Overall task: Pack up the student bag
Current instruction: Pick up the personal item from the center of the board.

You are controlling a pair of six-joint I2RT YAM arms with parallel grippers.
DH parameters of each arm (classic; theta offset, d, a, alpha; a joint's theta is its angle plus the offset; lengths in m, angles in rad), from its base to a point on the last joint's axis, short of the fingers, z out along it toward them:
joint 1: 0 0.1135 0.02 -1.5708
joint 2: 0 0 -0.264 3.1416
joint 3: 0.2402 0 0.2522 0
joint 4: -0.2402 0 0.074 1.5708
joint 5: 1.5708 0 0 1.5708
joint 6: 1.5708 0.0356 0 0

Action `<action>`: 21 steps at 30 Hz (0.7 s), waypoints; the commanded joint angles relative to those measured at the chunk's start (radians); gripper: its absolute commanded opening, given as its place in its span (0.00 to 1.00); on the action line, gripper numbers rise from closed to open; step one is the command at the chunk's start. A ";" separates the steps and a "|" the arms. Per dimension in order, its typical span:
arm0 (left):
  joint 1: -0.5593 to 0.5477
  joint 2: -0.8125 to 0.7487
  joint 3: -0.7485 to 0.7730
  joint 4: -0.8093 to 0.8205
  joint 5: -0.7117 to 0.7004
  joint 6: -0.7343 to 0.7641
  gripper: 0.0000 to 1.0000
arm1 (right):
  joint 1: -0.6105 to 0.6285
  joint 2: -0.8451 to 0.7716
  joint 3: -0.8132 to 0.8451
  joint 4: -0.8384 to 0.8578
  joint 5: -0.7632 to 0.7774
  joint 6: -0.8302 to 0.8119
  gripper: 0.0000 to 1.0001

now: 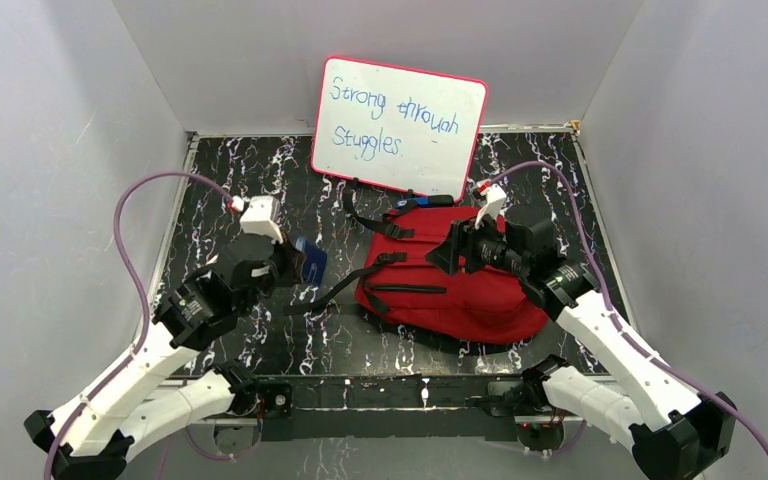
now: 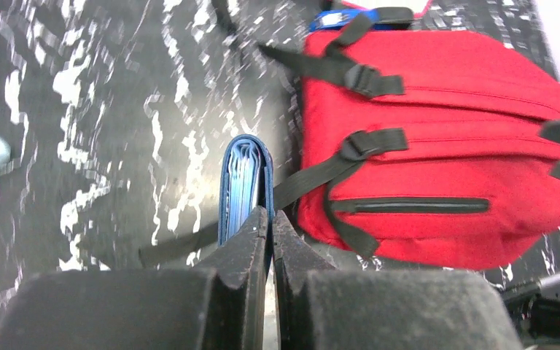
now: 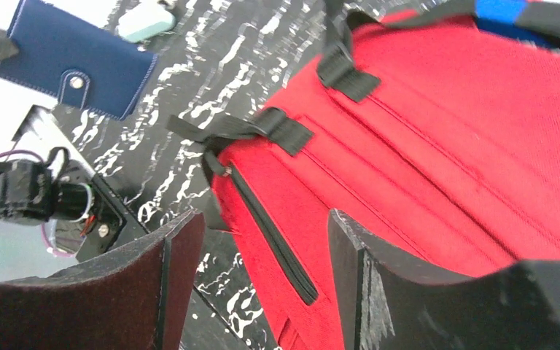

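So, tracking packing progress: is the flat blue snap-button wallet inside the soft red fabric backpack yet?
Out. The left gripper grips the flat blue wallet beside the red fabric backpack, whose front zipper looks shut.

Plain white panel walls (image 1: 60,120) fill the left, right and top of the frame. At centre lies a flat black tabletop with white marbling (image 1: 260,160), evenly lit.

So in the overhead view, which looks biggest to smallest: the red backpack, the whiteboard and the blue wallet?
1-2. Red backpack and whiteboard: they look about alike, and the board leans tilted at the back, so I won't rank them.
3. Blue wallet: clearly the smallest.
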 commanded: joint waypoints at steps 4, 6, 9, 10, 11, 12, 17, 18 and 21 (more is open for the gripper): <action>0.002 0.070 0.251 0.149 0.520 0.420 0.00 | -0.001 -0.033 0.019 0.311 -0.373 -0.112 0.75; 0.002 0.106 0.294 0.166 0.664 0.448 0.00 | -0.002 -0.038 0.019 0.380 -0.469 -0.124 0.76; 0.002 0.163 0.322 0.194 0.807 0.486 0.00 | -0.001 -0.052 0.012 0.440 -0.510 -0.132 0.79; 0.002 0.173 0.317 0.215 0.835 0.498 0.00 | -0.001 -0.059 0.005 0.461 -0.525 -0.143 0.79; 0.002 0.179 0.308 0.240 0.860 0.515 0.00 | -0.001 -0.066 -0.001 0.482 -0.538 -0.152 0.80; 0.002 0.180 0.294 0.268 0.888 0.537 0.00 | -0.002 -0.074 -0.008 0.510 -0.553 -0.167 0.80; 0.002 0.163 0.233 0.401 0.938 0.624 0.00 | -0.002 -0.131 -0.050 0.614 -0.579 -0.233 0.81; 0.002 0.159 0.222 0.421 0.956 0.646 0.00 | -0.001 -0.136 -0.054 0.618 -0.578 -0.239 0.80; 0.002 0.162 0.203 0.471 1.012 0.678 0.00 | -0.002 -0.125 -0.056 0.613 -0.601 -0.248 0.79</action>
